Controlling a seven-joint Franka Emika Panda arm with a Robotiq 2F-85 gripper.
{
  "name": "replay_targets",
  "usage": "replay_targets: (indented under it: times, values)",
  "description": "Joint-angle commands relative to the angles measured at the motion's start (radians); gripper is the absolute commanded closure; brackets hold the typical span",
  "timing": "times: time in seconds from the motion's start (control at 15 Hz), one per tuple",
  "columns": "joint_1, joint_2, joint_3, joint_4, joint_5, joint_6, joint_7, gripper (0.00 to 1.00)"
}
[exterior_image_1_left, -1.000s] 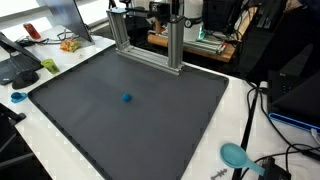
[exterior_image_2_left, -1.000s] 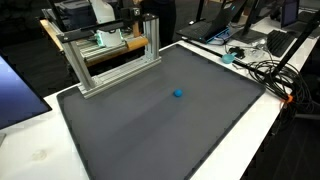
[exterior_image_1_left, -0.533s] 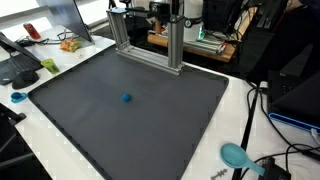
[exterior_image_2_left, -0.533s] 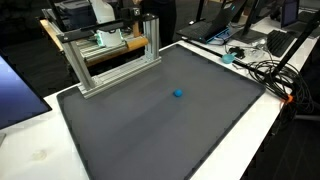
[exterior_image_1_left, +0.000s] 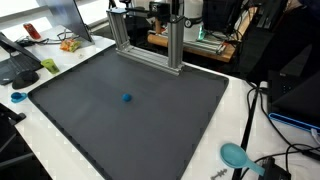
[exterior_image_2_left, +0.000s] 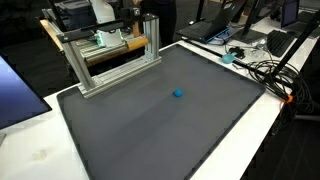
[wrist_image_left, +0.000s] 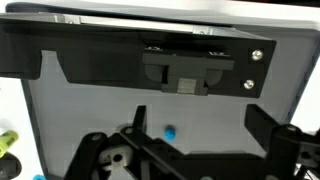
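A small blue ball lies alone near the middle of a dark grey mat in both exterior views. In the wrist view the ball shows far below, between the two black fingers and closer to the left one. My gripper is open and empty, high above the mat. The gripper does not show in either exterior view.
An aluminium frame stands at the back edge of the mat, also in an exterior view. A teal spoon, a small teal item, a laptop and cables lie on the white table around the mat.
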Motion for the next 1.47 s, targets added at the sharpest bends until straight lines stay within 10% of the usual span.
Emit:
replay_targets:
  times: [0.0,1.4]
  values:
    - [0.005,-0.005,0.010,-0.053,0.001,0.055,0.040,0.00]
    - [-0.024,0.031,0.014,-0.156,-0.018,0.166,0.116,0.00]
